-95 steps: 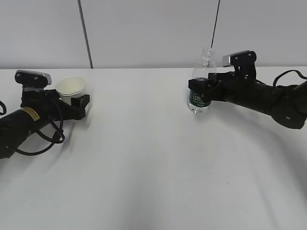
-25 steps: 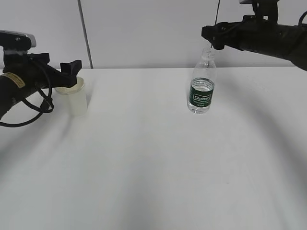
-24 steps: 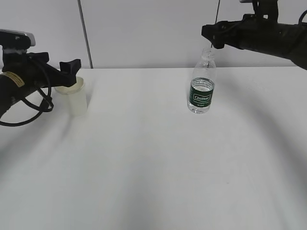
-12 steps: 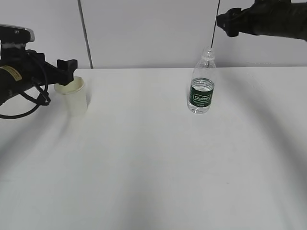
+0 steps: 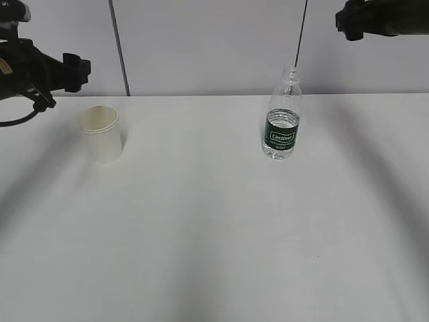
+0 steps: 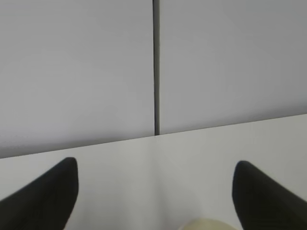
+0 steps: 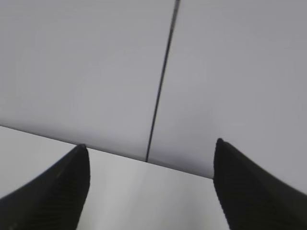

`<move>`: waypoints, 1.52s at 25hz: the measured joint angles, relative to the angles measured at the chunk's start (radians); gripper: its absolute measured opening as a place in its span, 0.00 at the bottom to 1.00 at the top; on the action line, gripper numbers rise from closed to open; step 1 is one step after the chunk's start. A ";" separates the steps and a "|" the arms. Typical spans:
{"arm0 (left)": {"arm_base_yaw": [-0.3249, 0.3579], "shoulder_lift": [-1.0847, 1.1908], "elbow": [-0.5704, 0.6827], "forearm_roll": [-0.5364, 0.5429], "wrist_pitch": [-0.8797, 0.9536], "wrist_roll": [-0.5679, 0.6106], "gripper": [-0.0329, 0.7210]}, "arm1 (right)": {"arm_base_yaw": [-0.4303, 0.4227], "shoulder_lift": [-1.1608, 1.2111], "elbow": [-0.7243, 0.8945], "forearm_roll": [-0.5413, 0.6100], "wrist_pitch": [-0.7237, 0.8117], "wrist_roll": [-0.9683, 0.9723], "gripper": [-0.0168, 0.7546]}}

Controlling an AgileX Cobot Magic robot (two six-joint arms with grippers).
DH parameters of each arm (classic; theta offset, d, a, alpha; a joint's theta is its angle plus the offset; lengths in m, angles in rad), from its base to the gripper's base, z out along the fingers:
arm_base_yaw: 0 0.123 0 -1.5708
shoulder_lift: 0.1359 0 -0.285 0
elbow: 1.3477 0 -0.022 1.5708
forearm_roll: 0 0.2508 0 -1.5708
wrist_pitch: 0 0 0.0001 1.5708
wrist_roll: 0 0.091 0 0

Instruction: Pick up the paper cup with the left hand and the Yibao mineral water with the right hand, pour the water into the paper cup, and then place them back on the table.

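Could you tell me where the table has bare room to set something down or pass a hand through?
The table is bare between the paper cup and the Yibao mineral water, and across the whole front strip nearer the camera. Nothing is crowded: the left hand and the right hand hang above the far corners, open.

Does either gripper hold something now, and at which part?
Nothing is held. The cup and the bottle stand free; left gripper and right gripper are open.
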 joint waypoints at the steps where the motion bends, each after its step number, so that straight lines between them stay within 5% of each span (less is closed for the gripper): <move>1: 0.000 -0.009 -0.008 0.000 0.032 0.000 0.83 | 0.000 -0.003 0.000 0.000 0.016 0.000 0.79; 17: 0.000 -0.107 -0.088 -0.090 0.428 0.000 0.81 | 0.000 -0.098 -0.001 0.100 0.504 -0.043 0.78; 28: 0.000 -0.122 -0.207 -0.115 0.913 -0.001 0.80 | 0.000 -0.132 -0.019 0.684 0.752 -0.462 0.78; 32: 0.000 -0.122 -0.275 -0.122 1.116 -0.001 0.80 | 0.000 -0.132 -0.019 0.684 0.752 -0.462 0.78; 33: 0.000 -0.122 -0.291 -0.127 1.167 -0.001 0.80 | 0.000 -0.132 -0.095 0.859 0.964 -0.599 0.78; 38: 0.000 -0.122 -0.366 -0.191 1.366 0.033 0.80 | 0.000 -0.134 -0.181 0.957 1.188 -0.654 0.78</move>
